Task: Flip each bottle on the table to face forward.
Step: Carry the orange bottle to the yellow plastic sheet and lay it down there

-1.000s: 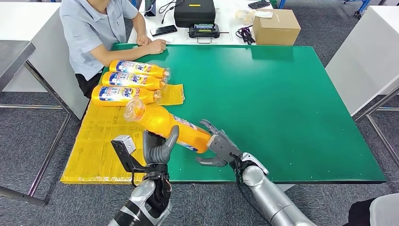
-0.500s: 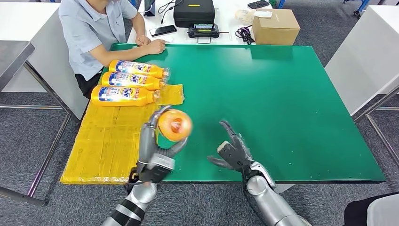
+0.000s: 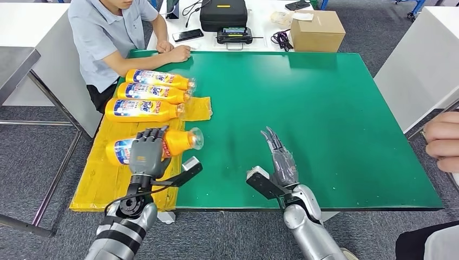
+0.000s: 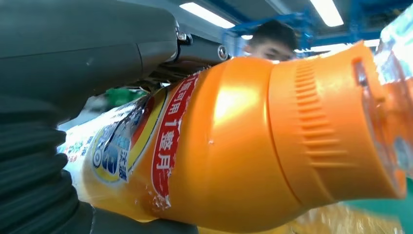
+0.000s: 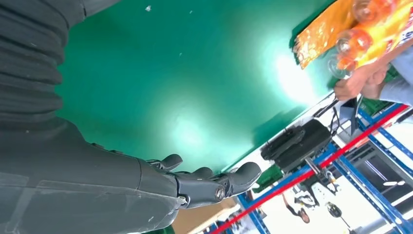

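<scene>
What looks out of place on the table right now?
Nothing stands out. The left hand holds the fourth bottle above the yellow mat, label up, roughly in line with the three bottles beyond.

We note the left hand (image 3: 147, 153) has taken the orange bottle (image 3: 176, 141) from the right hand (image 3: 281, 162) and brought it over the yellow mat (image 3: 116, 179), lying on its side, label up, just below the three-bottle row. The right hand has let go and pulled back, its fingers (image 3: 272, 141) now straight over the green tabletop (image 3: 325, 119). A person's hand (image 3: 443, 140) has appeared at the right edge.
</scene>
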Available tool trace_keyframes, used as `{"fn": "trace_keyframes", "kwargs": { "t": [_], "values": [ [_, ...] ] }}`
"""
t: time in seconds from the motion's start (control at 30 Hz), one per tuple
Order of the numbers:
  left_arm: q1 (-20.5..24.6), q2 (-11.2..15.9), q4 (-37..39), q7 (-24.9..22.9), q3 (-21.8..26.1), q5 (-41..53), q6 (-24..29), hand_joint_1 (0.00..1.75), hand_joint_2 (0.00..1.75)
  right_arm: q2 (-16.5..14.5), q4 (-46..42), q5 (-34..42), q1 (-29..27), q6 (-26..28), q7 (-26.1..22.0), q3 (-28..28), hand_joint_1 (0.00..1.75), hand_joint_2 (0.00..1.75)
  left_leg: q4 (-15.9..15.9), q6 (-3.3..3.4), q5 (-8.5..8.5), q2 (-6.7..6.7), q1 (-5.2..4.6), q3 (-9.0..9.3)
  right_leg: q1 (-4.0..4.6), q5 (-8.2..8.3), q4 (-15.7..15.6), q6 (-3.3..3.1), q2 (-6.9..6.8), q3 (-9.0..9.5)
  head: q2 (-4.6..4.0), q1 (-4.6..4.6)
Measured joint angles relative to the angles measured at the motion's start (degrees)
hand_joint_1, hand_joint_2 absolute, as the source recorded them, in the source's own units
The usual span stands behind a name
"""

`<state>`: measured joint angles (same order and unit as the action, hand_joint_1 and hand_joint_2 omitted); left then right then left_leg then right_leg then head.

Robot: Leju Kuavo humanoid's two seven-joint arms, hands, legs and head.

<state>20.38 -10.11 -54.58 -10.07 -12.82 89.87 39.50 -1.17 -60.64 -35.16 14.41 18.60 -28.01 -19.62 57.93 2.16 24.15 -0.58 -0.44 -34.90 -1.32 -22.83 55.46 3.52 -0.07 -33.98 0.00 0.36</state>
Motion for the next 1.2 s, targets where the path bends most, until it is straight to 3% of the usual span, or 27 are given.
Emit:
{"fn": "trace_keyframes", "kwargs": {
  "t": [0.2,0.27,0.3,0.4,0.43,0.83,1.1,1.2],
  "values": [
    [6.2,2.1,12.7,-0.3,-3.6,0.0,-2.4,1.74,1.75,-1.1,0.0,0.3,0.0,-1.7,-1.0,0.5,0.00,1.75,0.0,0.00,-0.01,0.02,-0.04,-0.01,-0.03,0.02,0.0,0.02,0.01,0.00,0.00,-0.01],
    [7.4,2.5,15.4,0.2,-4.2,0.0,-2.6,1.64,1.75,-1.2,0.0,0.4,0.1,-1.8,-1.2,0.5,0.00,1.75,0.0,-0.01,0.00,0.01,-0.04,-0.02,-0.02,0.02,0.0,0.02,0.01,0.00,0.00,-0.01],
    [8.0,2.7,16.6,0.7,-4.5,0.0,-2.8,1.41,1.75,-1.3,0.0,0.5,0.1,-1.9,-1.4,0.5,0.00,1.75,0.0,-0.01,0.00,0.01,-0.03,-0.02,-0.02,0.02,0.0,0.02,0.01,-0.01,0.00,-0.01],
    [9.3,3.0,19.6,2.3,-5.0,-0.1,-3.3,0.29,1.75,-1.4,0.0,0.7,0.1,-1.9,-1.9,0.6,0.00,1.75,0.0,-0.01,0.00,0.02,-0.03,-0.03,-0.01,0.02,0.0,0.02,0.01,-0.02,0.00,-0.01],
    [9.7,3.1,20.3,2.9,-5.3,-0.3,-3.4,0.11,1.75,-1.4,0.0,0.8,0.2,-2.0,-2.0,0.6,0.00,1.75,0.0,-0.01,0.00,0.02,-0.03,-0.03,-0.01,0.02,0.0,0.02,0.01,-0.02,0.00,-0.01],
    [11.9,3.1,24.4,4.9,-6.2,-1.4,-6.1,0.00,1.75,-1.5,0.0,1.0,0.3,-2.1,-2.3,0.6,0.00,1.75,0.0,-0.01,0.00,0.02,-0.03,-0.01,-0.02,0.02,0.0,0.01,0.01,-0.01,0.00,-0.01],
    [13.7,2.7,25.0,5.5,-7.0,-3.2,-14.6,0.00,1.75,-1.5,0.0,0.7,0.3,-2.3,-2.4,1.0,0.00,1.75,0.0,-0.01,0.00,-0.01,-0.02,0.08,-0.02,0.02,0.0,0.01,0.00,0.11,0.00,-0.01],
    [14.0,2.7,25.1,5.5,-7.2,-3.9,-15.5,0.00,1.75,-1.5,0.0,0.3,0.3,-2.4,-2.4,1.3,0.00,1.75,0.0,-0.01,-0.01,0.01,-0.03,0.13,-0.02,0.03,0.0,0.00,0.00,0.14,0.00,-0.01]
  ]
}}
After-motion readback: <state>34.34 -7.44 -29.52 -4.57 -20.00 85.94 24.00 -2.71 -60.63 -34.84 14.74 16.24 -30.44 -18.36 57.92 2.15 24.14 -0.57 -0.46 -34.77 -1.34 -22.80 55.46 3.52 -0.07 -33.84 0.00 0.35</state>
